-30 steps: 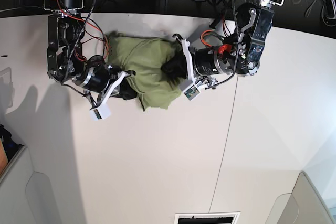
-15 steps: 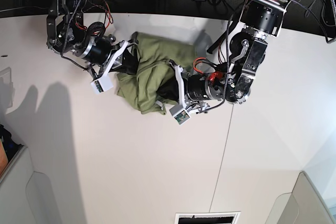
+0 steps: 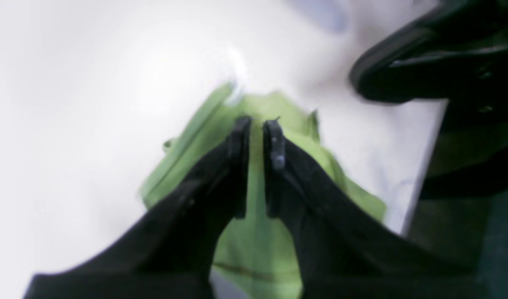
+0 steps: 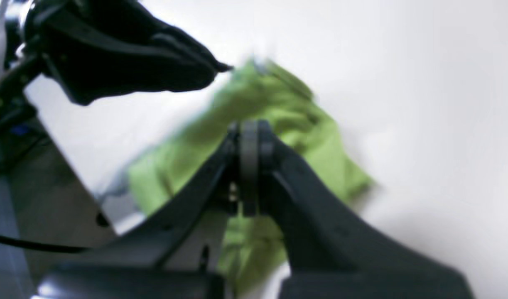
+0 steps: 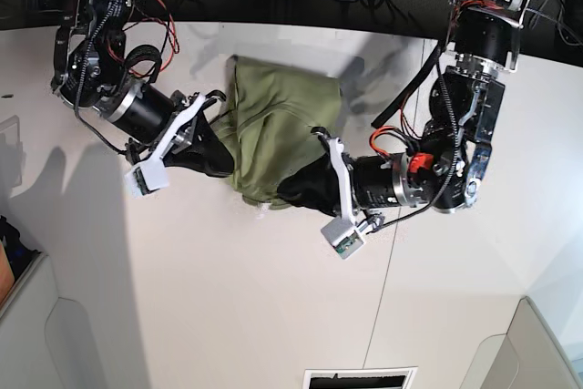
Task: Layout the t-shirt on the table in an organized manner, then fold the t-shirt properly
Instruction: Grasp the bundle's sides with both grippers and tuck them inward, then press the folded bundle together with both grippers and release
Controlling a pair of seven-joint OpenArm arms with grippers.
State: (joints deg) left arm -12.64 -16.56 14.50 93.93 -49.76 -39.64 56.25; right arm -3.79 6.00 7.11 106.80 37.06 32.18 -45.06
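T-shirt (image 5: 273, 129): soft olive-green cloth, matt, creased and wrinkled. Table (image 5: 228, 298): smooth white top, faint sheen, thin dark seam toward the right edge. Left gripper (image 3: 257, 124) and right gripper (image 4: 249, 128): black matt plastic fingers, smooth. Arm housings: dark metal, semi-gloss; white plastic brackets.

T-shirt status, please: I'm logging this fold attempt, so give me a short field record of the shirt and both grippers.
shirt: olive t-shirt, bunched and wrinkled, not spread flat
surface: white table
left gripper: closed on shirt cloth
right gripper: closed, pinching shirt cloth
fold progress: none visible
image quality: wrist views blurred
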